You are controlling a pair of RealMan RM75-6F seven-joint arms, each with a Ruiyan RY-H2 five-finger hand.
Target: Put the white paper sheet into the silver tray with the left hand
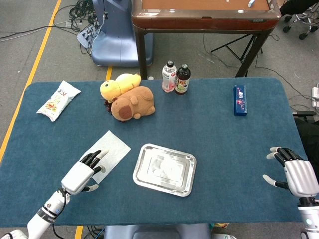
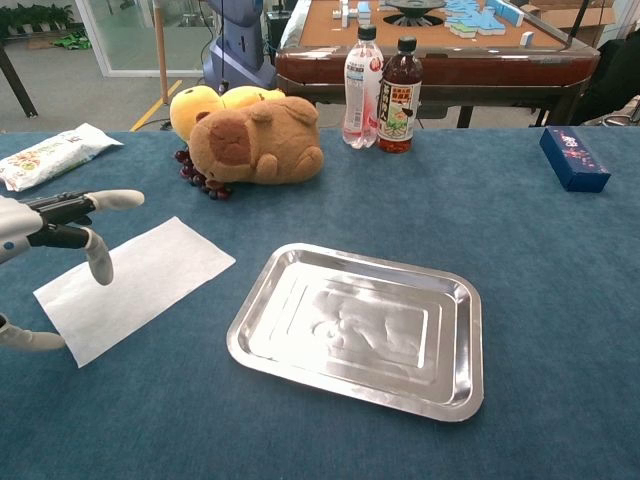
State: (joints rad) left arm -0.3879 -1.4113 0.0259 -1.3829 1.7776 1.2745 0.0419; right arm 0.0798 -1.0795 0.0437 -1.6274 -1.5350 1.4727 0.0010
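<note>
**Left hand spread above the paper, sheet flat on the table**

Your left hand (image 1: pixel 84 172) hovers over the near end of the white paper sheet (image 2: pixel 140 282), fingers spread apart and holding nothing. In the chest view the fingertips (image 2: pixel 122 199) reach out level above the sheet while one finger hangs down toward it; whether it touches the paper cannot be told. The sheet lies flat on the blue table (image 1: pixel 224 144), toward the front-left corner, set at an angle, with its far corner pointing toward the middle of the table.

The silver tray (image 2: pixel 458 345) sits just to the right of the sheet, near the middle of the front edge, apart from the paper, with nothing in it. Your right hand (image 1: pixel 294 172) hovers by the front-right corner, close to the right edge, fingers parted and holding nothing.

Toward the back of the table, a brown plush animal (image 1: pixel 132 104) lies against a yellow plush (image 1: pixel 119 85), both left of centre. Two bottles (image 1: pixel 175 78) stand side by side at the back edge near the middle. A blue box (image 1: pixel 240 100) lies toward the back-right corner, and a snack packet (image 1: pixel 58 100) lies near the back-left corner.
</note>
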